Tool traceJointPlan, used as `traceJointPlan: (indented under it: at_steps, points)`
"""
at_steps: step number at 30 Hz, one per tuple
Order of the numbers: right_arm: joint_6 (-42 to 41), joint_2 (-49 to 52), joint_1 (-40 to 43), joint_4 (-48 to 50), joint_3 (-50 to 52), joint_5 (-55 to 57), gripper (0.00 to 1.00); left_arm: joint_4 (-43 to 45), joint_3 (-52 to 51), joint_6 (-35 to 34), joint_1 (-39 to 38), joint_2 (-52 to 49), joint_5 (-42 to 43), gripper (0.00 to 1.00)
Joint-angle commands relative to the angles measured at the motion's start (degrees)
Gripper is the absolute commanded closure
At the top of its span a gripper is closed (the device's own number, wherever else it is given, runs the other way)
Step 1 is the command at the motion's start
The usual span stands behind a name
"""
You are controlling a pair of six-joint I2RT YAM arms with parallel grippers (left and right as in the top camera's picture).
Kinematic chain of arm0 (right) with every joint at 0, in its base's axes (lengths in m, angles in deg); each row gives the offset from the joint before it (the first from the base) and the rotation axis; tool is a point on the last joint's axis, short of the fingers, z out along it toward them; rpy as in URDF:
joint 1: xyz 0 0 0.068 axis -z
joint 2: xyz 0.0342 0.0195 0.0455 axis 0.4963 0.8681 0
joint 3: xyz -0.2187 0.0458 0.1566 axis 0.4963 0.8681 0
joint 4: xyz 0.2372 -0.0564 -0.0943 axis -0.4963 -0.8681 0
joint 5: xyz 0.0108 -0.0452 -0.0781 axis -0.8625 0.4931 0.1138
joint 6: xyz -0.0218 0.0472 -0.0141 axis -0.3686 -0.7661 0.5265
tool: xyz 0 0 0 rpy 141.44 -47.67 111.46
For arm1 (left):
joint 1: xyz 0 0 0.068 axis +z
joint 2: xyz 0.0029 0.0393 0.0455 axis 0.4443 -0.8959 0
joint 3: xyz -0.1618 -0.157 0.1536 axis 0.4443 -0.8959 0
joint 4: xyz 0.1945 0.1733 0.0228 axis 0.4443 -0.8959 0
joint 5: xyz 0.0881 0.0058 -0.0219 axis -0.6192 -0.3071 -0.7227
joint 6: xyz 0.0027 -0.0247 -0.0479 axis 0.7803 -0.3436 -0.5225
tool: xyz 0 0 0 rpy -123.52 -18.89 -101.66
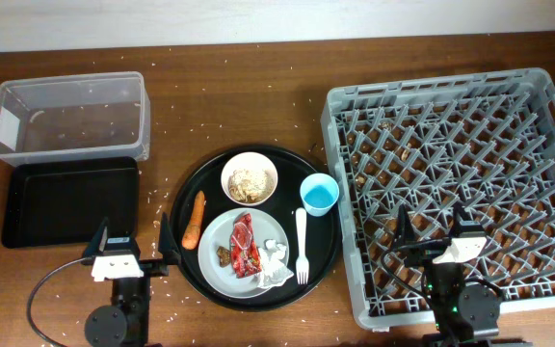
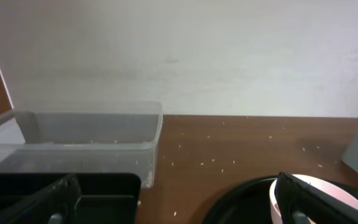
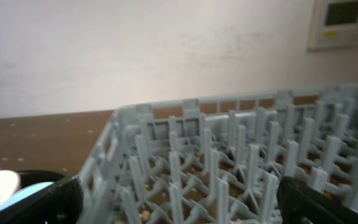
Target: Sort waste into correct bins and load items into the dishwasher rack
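Brown wooden tabletop fills my overhead feed, dusted with pale grains, and both wrist views show a plain light wall behind it.

At far left sits the clear tub. The shallow black tray lies just near of it, the two almost touching. In the middle is the round black tray, which carries most of the task's things. The white bowl holding rice scraps is on its far side, with the blue cup upright to the right of it. The grey plate sits on the near side. On the plate I see the red wrapper, with the brown bits to its left and the crumpled tissue to its right. The white fork lies just right of the plate, tines toward me. The carrot lies along the round tray's left side. The grey rack takes up the right side, and I see none of the dishes in it.

My left tool is at the near edge between the shallow tray and the round tray. Its fingers are spread wide with nothing between them, the right one close to the carrot. My right tool hangs above the rack's near part, likewise spread and holding nothing.
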Motion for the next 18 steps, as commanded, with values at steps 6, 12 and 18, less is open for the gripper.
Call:
traceJointPlan:
  at_steps: [6, 12, 18]
  points:
    - [0.39, 0.11, 0.22, -2.38, -12.13, -3.5, 0.02, 7.02, 1.53, 2.16, 0.35, -0.74, 0.48, 0.01]
    - [3.96, 10.21, 0.2, -9.31, -25.46, -5.68, 0.02, 7.02, 12.7, 6.16, 0.35, -14.51, 0.98, 0.01]
    - [4.46, 28.2, 0.2, -18.86, -41.03, -9.4, 0.02, 3.82, 31.91, 7.67, 0.35, -40.26, 8.55, 0.01]
